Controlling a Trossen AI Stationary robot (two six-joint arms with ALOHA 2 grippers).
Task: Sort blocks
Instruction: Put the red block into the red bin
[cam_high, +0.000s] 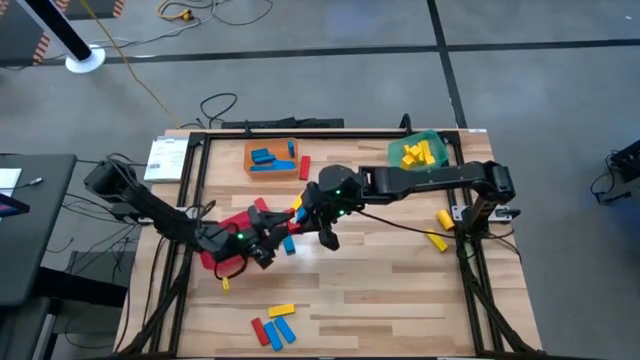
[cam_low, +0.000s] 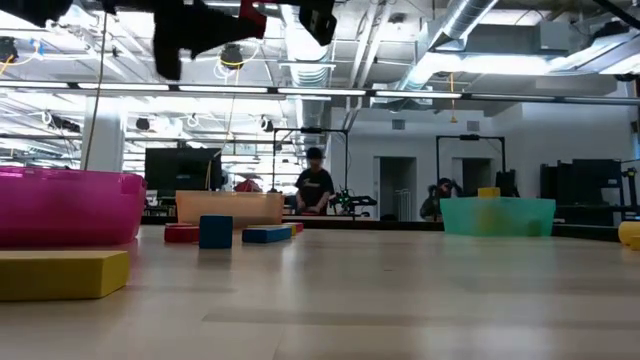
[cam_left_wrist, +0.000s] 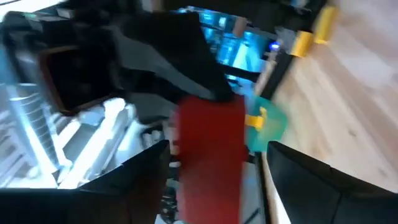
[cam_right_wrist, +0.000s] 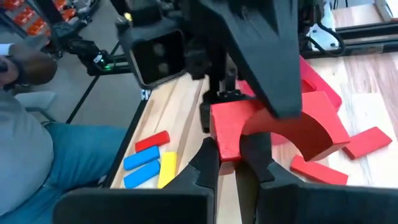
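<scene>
Left gripper (cam_high: 262, 250) over red bin (cam_high: 222, 243), jaws apart around red block (cam_left_wrist: 208, 158). Right gripper (cam_right_wrist: 235, 163) met it mid-table, fingers clamped on same block, apparently. Risk: handover slip if both released, dropping block outside bin. Remaining blocks (cam_high: 273, 327) lay scattered over table (cam_high: 400, 290).

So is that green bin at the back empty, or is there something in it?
Not empty. From above, the green bin holds several yellow blocks piled inside its walls.
</scene>
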